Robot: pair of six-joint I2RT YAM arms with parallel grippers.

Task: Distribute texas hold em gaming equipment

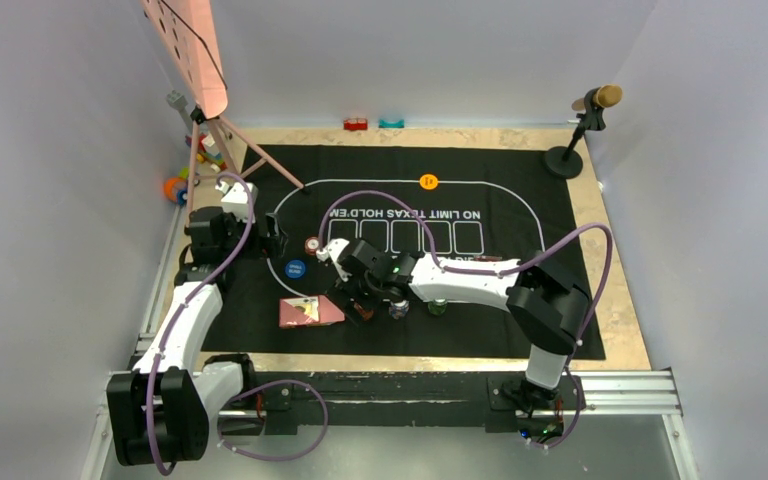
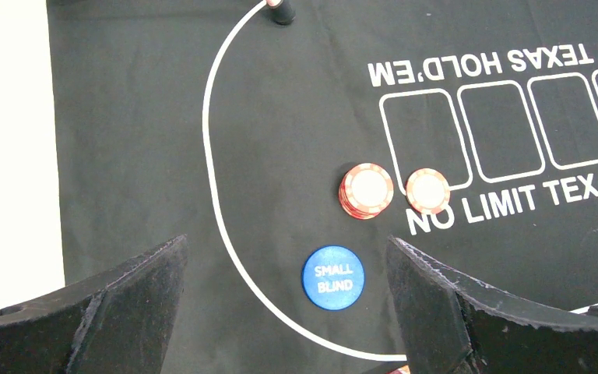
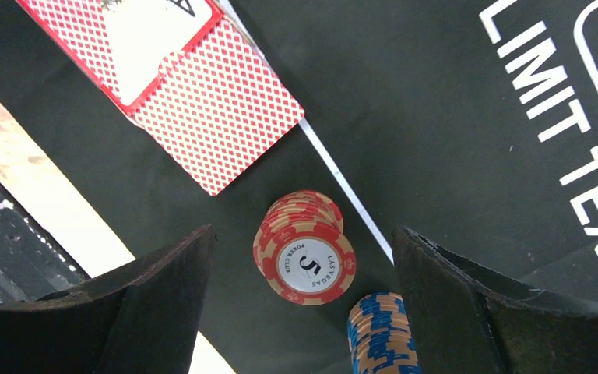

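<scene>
Hovering open-clawed over chips on the mat (image 2: 280, 117).

Nearest, cards (image 3: 218, 117) lying flat, red back up, long axis roughly along the mat's near edge in the top view. Just right of them, right claw (image 3: 302, 234) spread wide and gripping nothing, above a red stack (image 3: 309, 261) showing between its fingers, with a blue stack (image 3: 381, 335) just beside. Farther left, left claw (image 2: 286, 243) likewise wide and empty above a blue disc (image 2: 333, 277) reading SMALL BLIND, with two red piles (image 2: 367, 189) side by side beyond. Farthest, orange disc (image 1: 428, 181) lying alone.
</scene>
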